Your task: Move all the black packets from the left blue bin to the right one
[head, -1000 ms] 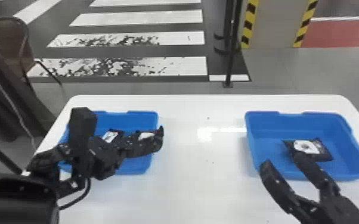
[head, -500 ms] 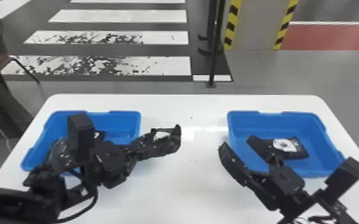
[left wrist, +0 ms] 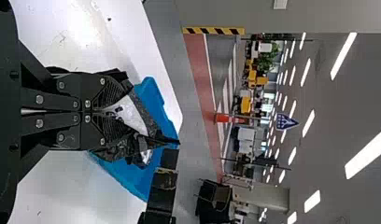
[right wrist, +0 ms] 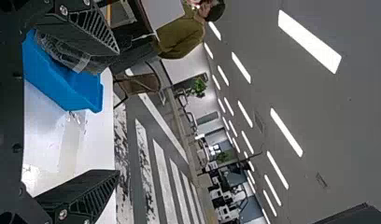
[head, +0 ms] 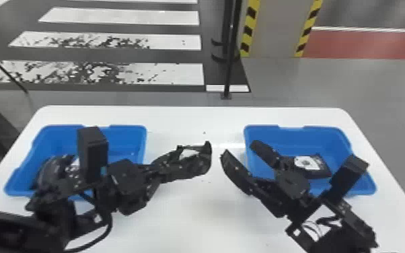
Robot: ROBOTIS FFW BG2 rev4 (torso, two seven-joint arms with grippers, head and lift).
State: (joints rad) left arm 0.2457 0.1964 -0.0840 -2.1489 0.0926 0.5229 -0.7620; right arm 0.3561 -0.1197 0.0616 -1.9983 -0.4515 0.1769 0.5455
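Black segments of the right arm (head: 358, 223) are rising on the near side of the right blue bin (head: 262, 128), and the left arm (head: 16, 233) is stretching in from well to the left of that bin. The right claw (head: 240, 150) is keeping its two flat fingers wide apart at the bin's left side, one tip showing against the bin and the other just to the left of it. Farther left of the bin, over the bare worktop (head: 195, 218), the left claw (head: 179, 164) is pinching a crumpled black packet (left wrist: 137, 114) with a white patch, its fingers narrow around it and the packet's free end pointing toward the right blue bin.

Inside the right blue bin, another packet (head: 313, 165) is lying with its white label showing, partly hidden behind the right claw. Well to the left of that bin, the left blue bin (head: 127, 129) is sitting partly behind the left arm; something dark with a white patch is showing there, too covered to make out.

Beyond the right blue bin, past the worktop's far edge, a dark pole (head: 230, 67) is standing on the floor to the left, a column (head: 275, 27) is showing its black-and-yellow striped edges, and a red floor strip (head: 363, 43) is running off to the right.
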